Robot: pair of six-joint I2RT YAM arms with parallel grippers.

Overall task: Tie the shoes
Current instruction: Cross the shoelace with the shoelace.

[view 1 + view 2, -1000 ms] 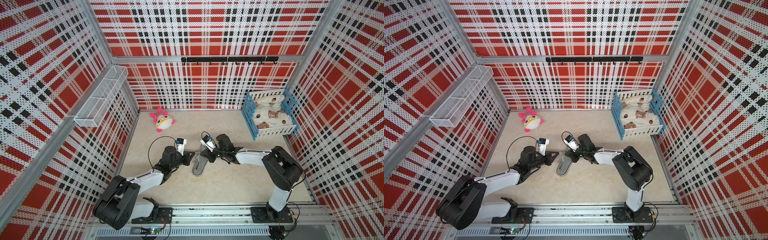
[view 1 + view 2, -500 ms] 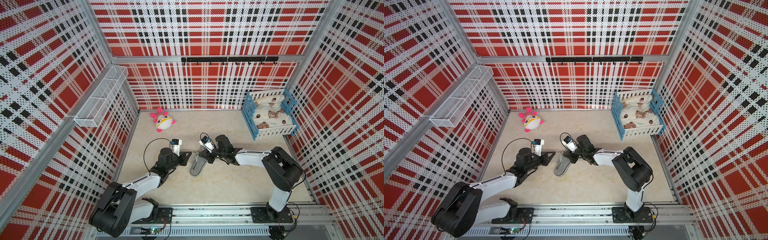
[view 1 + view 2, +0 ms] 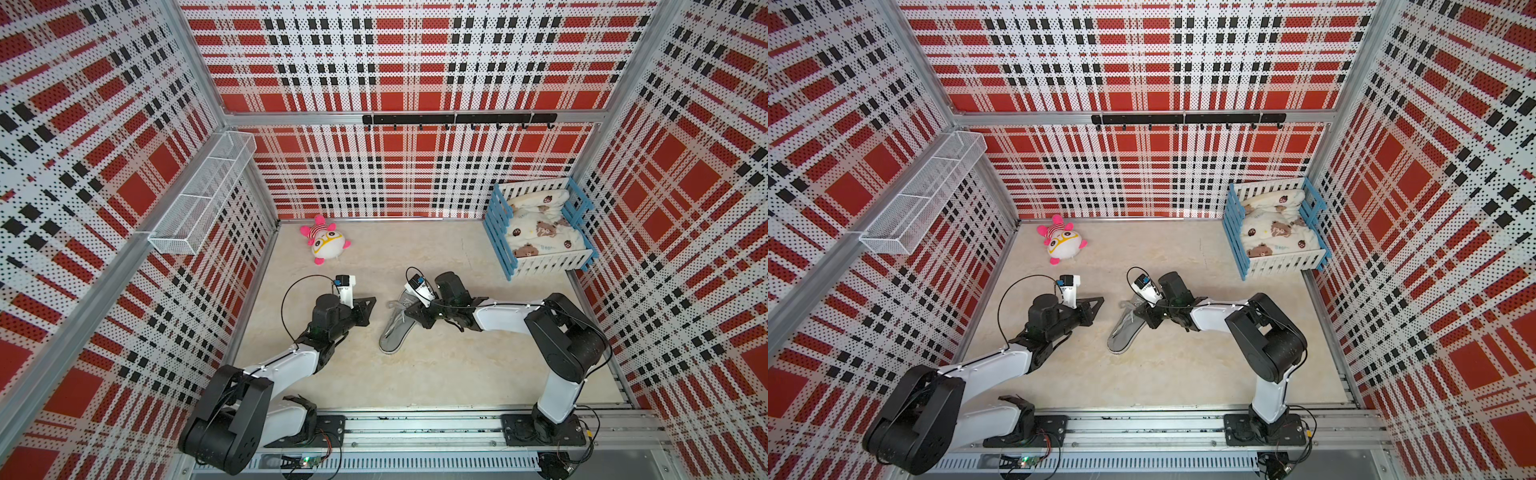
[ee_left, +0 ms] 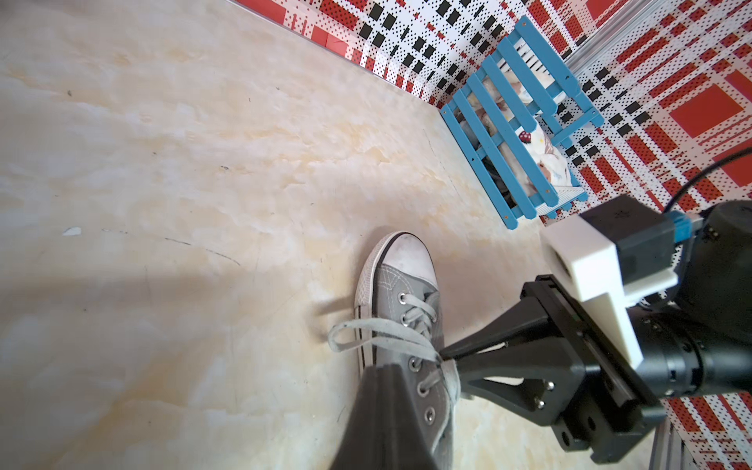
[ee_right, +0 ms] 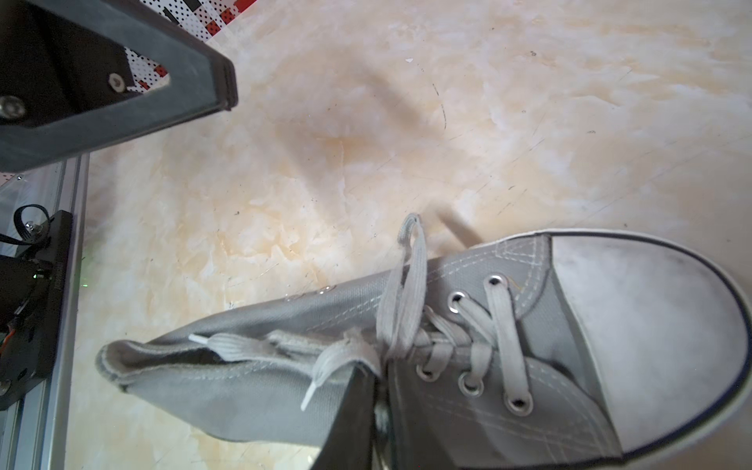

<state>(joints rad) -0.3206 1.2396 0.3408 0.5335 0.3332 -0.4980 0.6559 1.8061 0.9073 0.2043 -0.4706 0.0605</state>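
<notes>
The left claw was pressed together and empty as I watched, just left of the shoe. The shoe lay on the table between both arms. The right claw sat at its eyelets, pinching the lace.

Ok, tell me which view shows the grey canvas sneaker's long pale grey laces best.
The right wrist view: the pale grey laces are close up, with loop, crossings and tips clear. The left wrist view shows them smaller and partly covered. In both top views they are faint pale threads.
</notes>
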